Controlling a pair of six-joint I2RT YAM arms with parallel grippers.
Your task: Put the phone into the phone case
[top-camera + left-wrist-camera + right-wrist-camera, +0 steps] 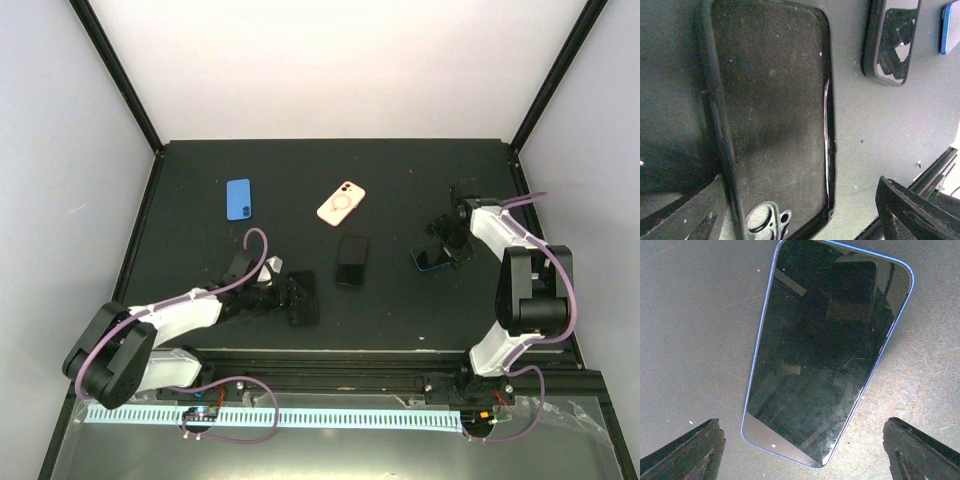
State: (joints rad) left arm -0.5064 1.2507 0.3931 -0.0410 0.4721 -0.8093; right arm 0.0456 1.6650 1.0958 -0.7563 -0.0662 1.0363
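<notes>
The pale pink phone case (341, 204) with its white ring lies back-up at the table's middle rear, seen only in the top view. A blue-edged phone (825, 350) lies screen-up on the mat (433, 260). My right gripper (802, 422) is open above it, a finger on each side of its near end, touching nothing (447, 243). My left gripper (799, 182) is open over an empty black case (775, 100) that lies hollow side up (301, 298). A black phone (352, 260) lies between the two grippers.
A blue phone-shaped thing (238, 199) lies at the rear left. The black phone also shows in the left wrist view (890, 40). The table's front rail (935, 175) is close to the left gripper. White walls (330, 60) enclose the mat.
</notes>
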